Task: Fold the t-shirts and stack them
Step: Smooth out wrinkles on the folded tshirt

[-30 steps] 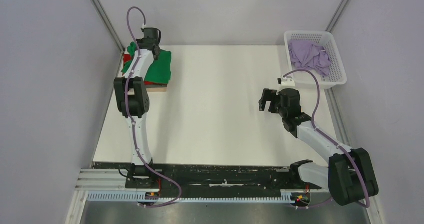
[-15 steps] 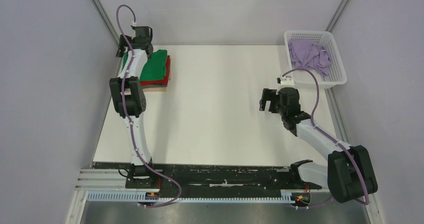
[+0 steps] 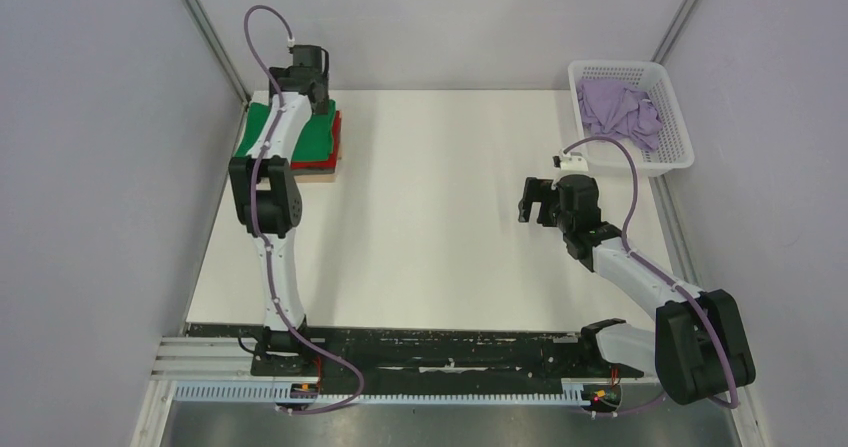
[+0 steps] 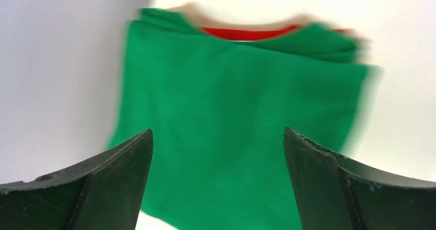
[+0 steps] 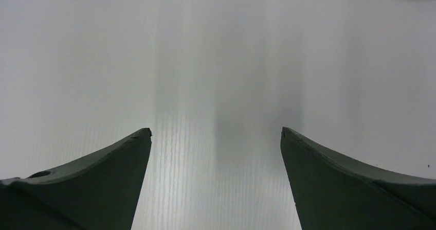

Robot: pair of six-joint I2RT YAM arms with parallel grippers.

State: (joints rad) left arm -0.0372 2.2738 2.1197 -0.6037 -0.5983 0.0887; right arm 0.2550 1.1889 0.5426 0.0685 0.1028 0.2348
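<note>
A folded bright green t-shirt lies on top of a red t-shirt at the table's far left. My left gripper hovers open just over the far edge of this stack. In the left wrist view the green t-shirt fills the space below my open left gripper, apart from both fingers, and a red t-shirt strip shows at its far edge. A crumpled pale lilac t-shirt sits in the basket. My right gripper hangs open over bare table, and the right wrist view shows the right gripper empty.
The white lattice basket stands at the far right corner. A tan board shows under the green and red stack. Grey walls close in on both sides, the left one right beside the stack.
My left gripper has opened and let go of the green t-shirt, which now lies flat on the red one. It swung left, then back right. The right arm has not moved.
</note>
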